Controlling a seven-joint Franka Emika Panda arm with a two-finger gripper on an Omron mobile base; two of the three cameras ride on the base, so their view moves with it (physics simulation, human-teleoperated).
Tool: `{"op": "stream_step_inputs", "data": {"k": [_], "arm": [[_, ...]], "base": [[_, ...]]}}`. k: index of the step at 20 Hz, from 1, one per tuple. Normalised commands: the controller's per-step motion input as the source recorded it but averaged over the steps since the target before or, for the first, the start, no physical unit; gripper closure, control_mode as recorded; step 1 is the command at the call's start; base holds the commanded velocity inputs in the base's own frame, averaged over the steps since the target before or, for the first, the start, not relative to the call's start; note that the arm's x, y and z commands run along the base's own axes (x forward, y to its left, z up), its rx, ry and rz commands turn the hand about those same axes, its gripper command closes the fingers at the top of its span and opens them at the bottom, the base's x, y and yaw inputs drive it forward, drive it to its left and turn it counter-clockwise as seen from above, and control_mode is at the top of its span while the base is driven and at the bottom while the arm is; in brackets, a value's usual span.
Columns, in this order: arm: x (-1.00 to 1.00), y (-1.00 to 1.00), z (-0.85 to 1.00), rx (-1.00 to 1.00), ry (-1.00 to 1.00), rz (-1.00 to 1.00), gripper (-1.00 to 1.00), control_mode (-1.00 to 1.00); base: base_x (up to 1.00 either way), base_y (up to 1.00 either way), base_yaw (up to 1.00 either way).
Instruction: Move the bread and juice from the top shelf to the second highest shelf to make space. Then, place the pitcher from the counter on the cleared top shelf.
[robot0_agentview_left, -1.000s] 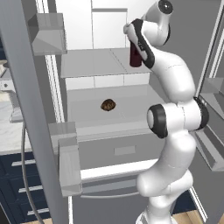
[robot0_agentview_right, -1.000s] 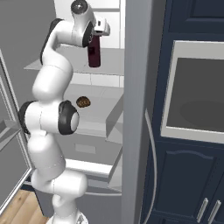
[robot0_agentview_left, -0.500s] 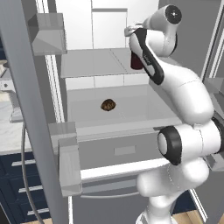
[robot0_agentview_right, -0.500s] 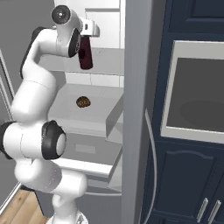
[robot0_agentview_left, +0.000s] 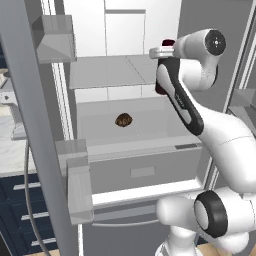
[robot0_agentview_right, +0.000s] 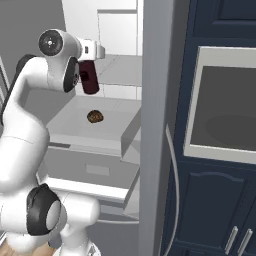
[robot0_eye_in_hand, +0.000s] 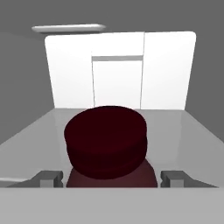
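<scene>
The juice (robot0_agentview_right: 89, 77) is held upright in the gripper, in the air near the top shelf (robot0_agentview_left: 107, 71), its maroon body partly hidden behind the robot's forearm in the left base view, where only its cap and a strip of its side are showing (robot0_agentview_left: 167, 44). In the hand view the round dark cap (robot0_eye_in_hand: 105, 140) is sitting right in front of the camera, filling the space between the two finger tips (robot0_eye_in_hand: 47, 176), which are standing wide apart on either side of the bottle, touching it. The gripper (robot0_eye_in_hand: 109, 179) is spread wide around the juice, and it is holding the bottle. In the right base view the gripper (robot0_agentview_right: 89, 64) is hanging at the bottle's neck, level with the top shelf.

The bread (robot0_agentview_left: 123, 119) is lying on the second highest shelf (robot0_agentview_left: 150, 142), near its middle, well apart from the bottle and lower down. It is also showing in the right base view (robot0_agentview_right: 95, 116), below the bottle.

The fridge door (robot0_agentview_left: 35, 125) is standing open at the left, with door bins (robot0_agentview_left: 79, 192) on it.
</scene>
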Motion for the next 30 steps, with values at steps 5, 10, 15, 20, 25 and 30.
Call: {"op": "stream_step_inputs", "data": {"k": [5, 10, 15, 20, 25, 30], "arm": [[-1.0, 0.0, -0.01, 0.0, 0.13, 0.0, 1.0, -1.0], [-0.82, 0.0, -0.41, 0.0, 0.11, 0.01, 1.0, -1.0], [-0.36, 0.0, -0.9, -0.02, 0.01, 0.01, 1.0, -1.0], [-0.05, 0.0, -0.8, 0.0, 0.0, 0.01, 1.0, -1.0], [0.01, 0.0, -0.46, 0.0, 0.0, 0.0, 1.0, -1.0], [0.15, -0.01, -0.2, 0.0, -0.07, 0.0, 1.0, -1.0]], "base": [[0.0, 0.0, 0.0], [0.0, 0.0, 0.0], [0.0, 0.0, 0.0], [0.0, 0.0, 0.0], [0.0, 0.0, 0.0], [0.0, 0.0, 0.0]]}}
